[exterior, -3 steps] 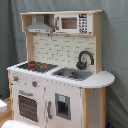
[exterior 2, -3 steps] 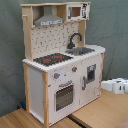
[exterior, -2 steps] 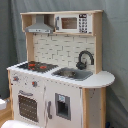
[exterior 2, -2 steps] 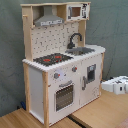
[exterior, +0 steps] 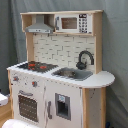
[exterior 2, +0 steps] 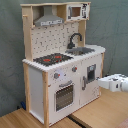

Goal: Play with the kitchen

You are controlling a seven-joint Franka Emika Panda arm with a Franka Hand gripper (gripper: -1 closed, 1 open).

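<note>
The kitchen [exterior: 55, 95] is a tall white and light-wood toy standing upright in both exterior views. It has a black faucet [exterior: 85, 59] over a grey sink [exterior: 72, 74], a black hob with red rings [exterior: 36, 65], an oven door [exterior: 28, 107], knobs [exterior: 35, 84], a hood [exterior: 40, 26] and a microwave [exterior: 72, 23]. In the second exterior view the kitchen [exterior 2: 50, 85] shows its oven door [exterior 2: 64, 96] shut. My white gripper [exterior 2: 114, 82] hangs at the second exterior view's right, level with the cupboard door and a short way off it.
A wooden tabletop [exterior 2: 100, 112] carries the kitchen. A grey curtain [exterior: 115, 50] hangs behind it. My white gripper shows at the first exterior view's left edge, and a pale shape [exterior: 22, 123] shows at the bottom.
</note>
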